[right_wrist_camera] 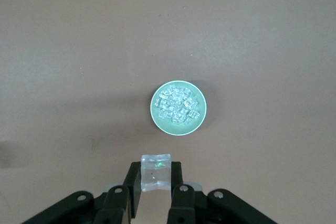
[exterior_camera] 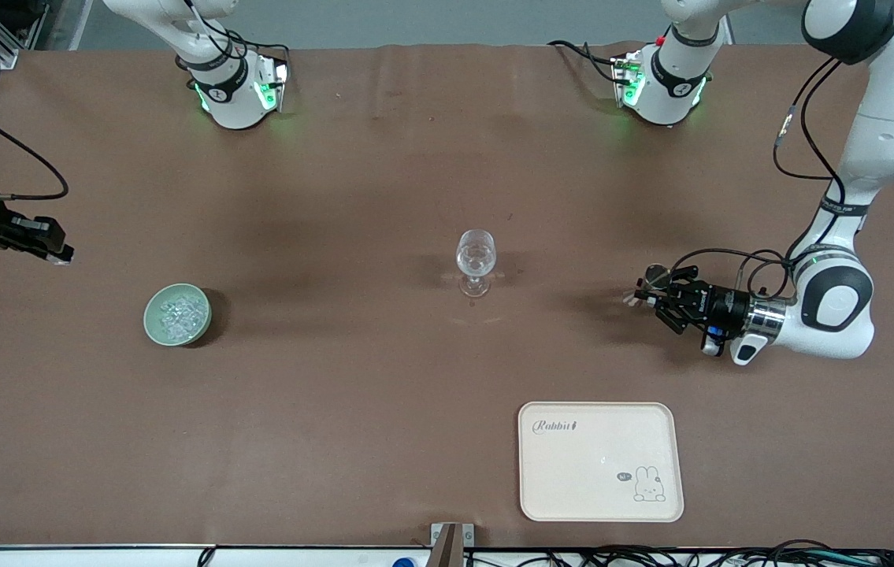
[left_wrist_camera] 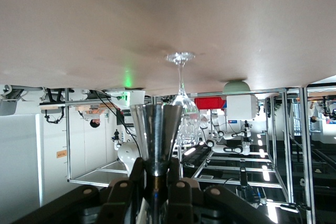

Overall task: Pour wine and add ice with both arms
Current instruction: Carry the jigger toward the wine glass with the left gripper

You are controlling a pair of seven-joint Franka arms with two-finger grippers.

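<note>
Left arm bent low, forearm level; left gripper [exterior_camera: 642, 299] clamps metal jigger [left_wrist_camera: 156, 137] over table toward left arm's end, pointing at wine glass [exterior_camera: 476, 262]. Right gripper [right_wrist_camera: 155, 184] pinches 1 ice cube [right_wrist_camera: 155, 171] above table beside green bowl [exterior_camera: 177, 315] holding ice [exterior_camera: 179, 313]. Tray [exterior_camera: 601, 461] nearest camera.

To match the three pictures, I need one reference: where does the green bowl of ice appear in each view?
Front view: green bowl toward the right arm's end of the table, level with the wine glass.
Left wrist view: pale dome near the glass's stem, on the brown table.
Right wrist view: centre, ice inside.
Shared landmark: the brown table.
</note>
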